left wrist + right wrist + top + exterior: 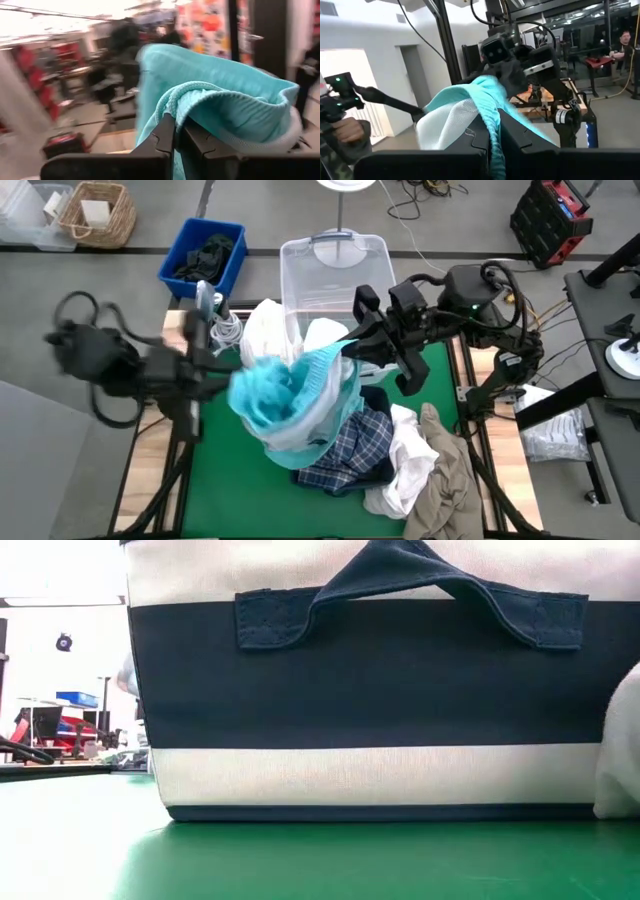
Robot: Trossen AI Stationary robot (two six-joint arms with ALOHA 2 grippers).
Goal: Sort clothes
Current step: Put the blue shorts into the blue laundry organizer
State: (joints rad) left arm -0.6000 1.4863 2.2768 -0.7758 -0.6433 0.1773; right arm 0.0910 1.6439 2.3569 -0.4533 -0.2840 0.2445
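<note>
Low view: navy-striped box (370, 690), white cloth at the right edge (teal garment (275, 392) overhead).

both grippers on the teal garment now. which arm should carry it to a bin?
Probably right. The right gripper pinches the teal garment close beside the clear bin. The left gripper also grips it, farther from that bin.

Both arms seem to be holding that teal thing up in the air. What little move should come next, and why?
Probably carry it toward the clear bin. The left pincer and right pincer each pinch an edge of the teal garment, lifted above the clothes pile.
</note>
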